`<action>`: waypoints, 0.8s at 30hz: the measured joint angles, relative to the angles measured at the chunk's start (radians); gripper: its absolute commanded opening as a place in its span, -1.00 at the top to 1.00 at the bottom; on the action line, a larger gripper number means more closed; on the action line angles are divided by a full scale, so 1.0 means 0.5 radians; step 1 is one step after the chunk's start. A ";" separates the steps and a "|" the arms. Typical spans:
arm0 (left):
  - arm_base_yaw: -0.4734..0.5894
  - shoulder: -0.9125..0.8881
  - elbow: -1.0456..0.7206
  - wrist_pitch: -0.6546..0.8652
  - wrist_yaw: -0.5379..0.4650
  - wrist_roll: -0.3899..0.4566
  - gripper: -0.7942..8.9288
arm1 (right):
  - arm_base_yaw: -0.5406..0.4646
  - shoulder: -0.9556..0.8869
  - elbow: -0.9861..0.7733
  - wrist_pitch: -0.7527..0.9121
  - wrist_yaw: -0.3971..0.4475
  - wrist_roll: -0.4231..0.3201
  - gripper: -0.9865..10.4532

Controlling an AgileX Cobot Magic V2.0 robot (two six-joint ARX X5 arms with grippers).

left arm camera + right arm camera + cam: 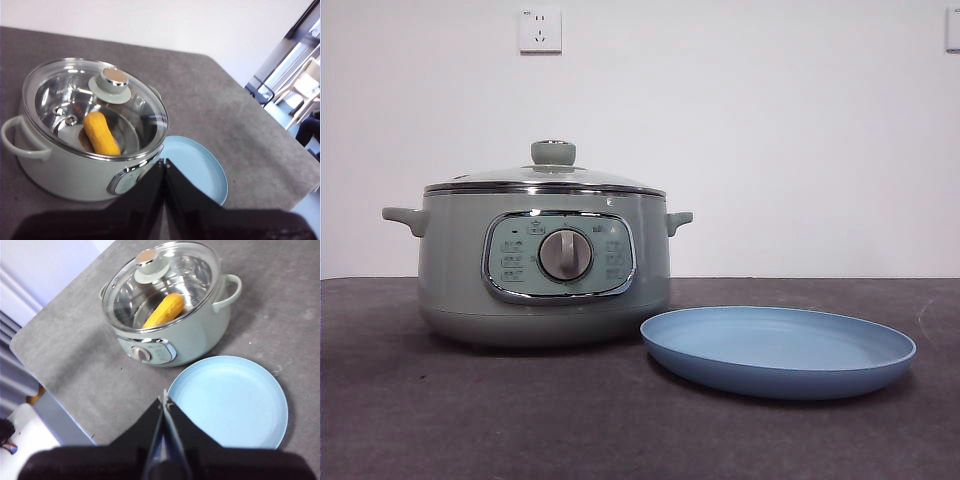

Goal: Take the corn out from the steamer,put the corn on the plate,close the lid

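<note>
Both pincers closed, aloft; lid (162, 282) on steamer (542, 265), corn (101, 133) inside.

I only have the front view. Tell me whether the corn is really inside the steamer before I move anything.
Observer: Yes. The corn lies inside the steamer, seen through the glass lid in the left wrist view.
Operator: Report the plate's contents; I see it edge-on.
Observer: From the right wrist view, the plate has nothing on it.
Operator: Give me the grippers; none show here.
Observer: The left gripper hangs above the table near the steamer's control panel with its jaws shut, holding nothing.
Operator: And the other.
Observer: The right gripper hangs over the table beside the plate's rim, jaws shut, also holding nothing.
</note>
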 measured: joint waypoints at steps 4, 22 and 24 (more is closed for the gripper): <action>0.000 0.022 0.021 -0.014 0.000 0.025 0.73 | 0.031 0.023 0.000 -0.013 0.002 -0.018 0.81; 0.000 0.044 0.021 0.075 -0.001 0.024 -0.39 | 0.035 0.022 0.000 -0.014 0.005 -0.032 -0.22; 0.000 0.072 0.022 0.141 -0.002 0.034 -0.39 | 0.035 0.022 0.000 -0.016 0.008 -0.031 -0.22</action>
